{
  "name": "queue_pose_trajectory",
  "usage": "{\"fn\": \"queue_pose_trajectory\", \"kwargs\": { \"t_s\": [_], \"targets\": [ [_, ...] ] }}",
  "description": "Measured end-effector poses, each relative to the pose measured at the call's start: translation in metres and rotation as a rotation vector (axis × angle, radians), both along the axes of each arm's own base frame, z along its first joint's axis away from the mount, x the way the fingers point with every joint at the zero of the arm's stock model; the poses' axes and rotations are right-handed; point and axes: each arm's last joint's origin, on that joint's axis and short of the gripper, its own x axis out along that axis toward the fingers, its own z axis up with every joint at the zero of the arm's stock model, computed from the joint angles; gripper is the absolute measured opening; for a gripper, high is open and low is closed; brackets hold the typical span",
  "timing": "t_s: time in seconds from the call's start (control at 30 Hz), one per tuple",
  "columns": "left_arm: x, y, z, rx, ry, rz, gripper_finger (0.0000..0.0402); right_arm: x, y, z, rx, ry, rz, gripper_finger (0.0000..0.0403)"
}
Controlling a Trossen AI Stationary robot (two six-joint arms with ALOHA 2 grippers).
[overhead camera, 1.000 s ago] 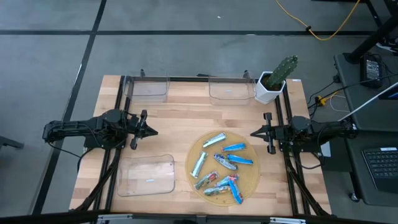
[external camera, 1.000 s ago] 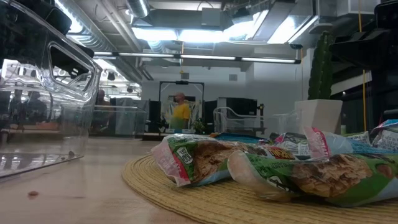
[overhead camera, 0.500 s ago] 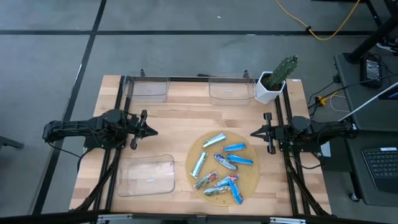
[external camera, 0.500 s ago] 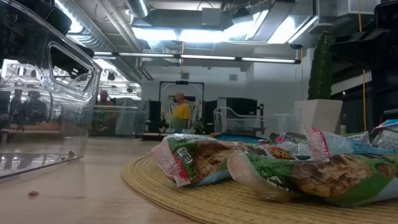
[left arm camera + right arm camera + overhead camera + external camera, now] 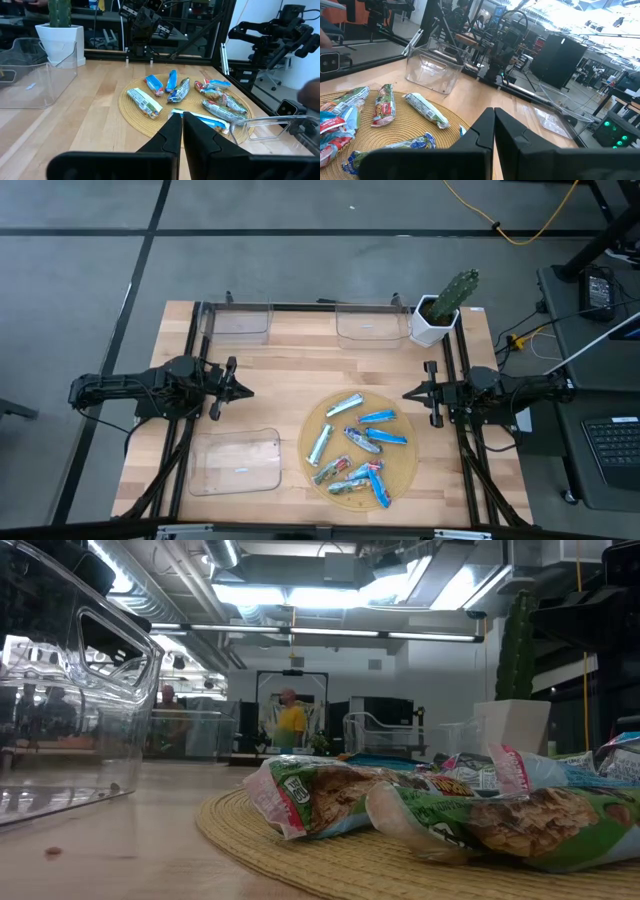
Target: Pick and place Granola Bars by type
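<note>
— Where are the Granola Bars [image 5: 357, 448] from where you sit?

— I see them all lying on the round woven mat [image 5: 404, 475] on the table [image 5: 290, 370], toward its near right part. Blue ones, silver ones and green-and-red ones are mixed together, some touching.

— And the fingers?

— My left gripper [image 5: 243, 392] sits at the table's left side, its fingers [image 5: 172, 131] pressed together with nothing between them. The bars lie well apart from it, out ahead of the tips. My right gripper [image 5: 409, 394] waits at the right edge, fingers [image 5: 490, 131] likewise closed and empty; the mat's nearest bars lie near it but not touching.

— Anything else on the table?

— One clear tray [image 5: 237, 462] lies just beside the mat on its left, two more clear trays [image 5: 240, 322] stand along the far edge, and a potted cactus [image 5: 441, 310] stands at the far right corner. In the low view I see a person [image 5: 290, 724] in a yellow top far back in the room.
</note>
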Motion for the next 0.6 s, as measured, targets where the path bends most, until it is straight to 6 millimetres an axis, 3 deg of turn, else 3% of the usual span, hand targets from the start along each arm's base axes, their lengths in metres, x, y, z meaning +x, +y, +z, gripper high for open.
{"fn": "queue_pose_trajectory", "kwargs": {
  "t_s": [0.6],
  "targets": [
    [0.0,0.0,-0.0001,0.0,0.0,0.0,0.0008,0.0,0.0,0.0,0.0,0.0,0.0,0.0016]
  ]
}}
